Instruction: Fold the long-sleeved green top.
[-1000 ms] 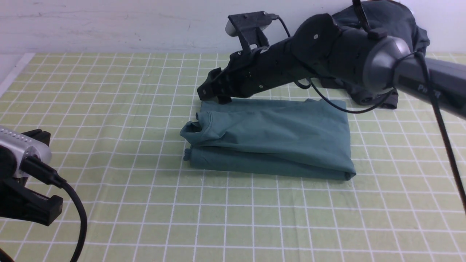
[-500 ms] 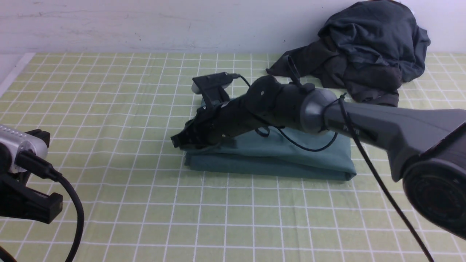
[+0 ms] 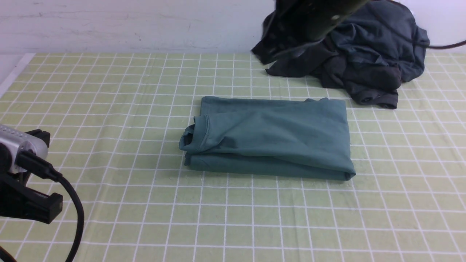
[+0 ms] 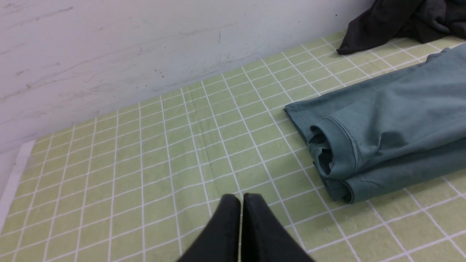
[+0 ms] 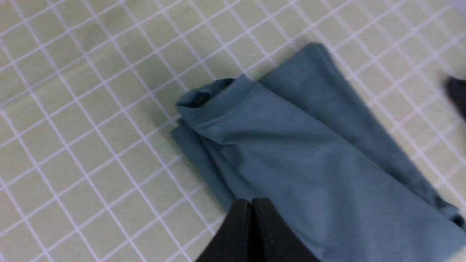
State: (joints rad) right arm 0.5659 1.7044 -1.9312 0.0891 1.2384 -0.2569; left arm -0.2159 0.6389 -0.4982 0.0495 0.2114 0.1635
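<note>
The green long-sleeved top [image 3: 269,136] lies folded into a thick rectangle on the middle of the checked mat, its ribbed neck opening [image 3: 191,136] at the left end. It also shows in the left wrist view [image 4: 393,120] and the right wrist view [image 5: 309,156]. My right gripper [image 5: 251,201] is shut and empty, raised high toward the back. My right arm [image 3: 313,18] is a blur at the back right. My left gripper [image 4: 241,196] is shut and empty, high over bare mat to the left of the top.
A heap of dark charcoal garments [image 3: 364,54] lies at the back right against the white wall [image 3: 127,25]. The green checked mat [image 3: 109,109] covers the table. My left wrist and its cable [image 3: 25,156] stand at the front left.
My right arm swept down over the top's left end, then lifted away to the back right. The top's neck end has shifted slightly. The left arm has not moved.
</note>
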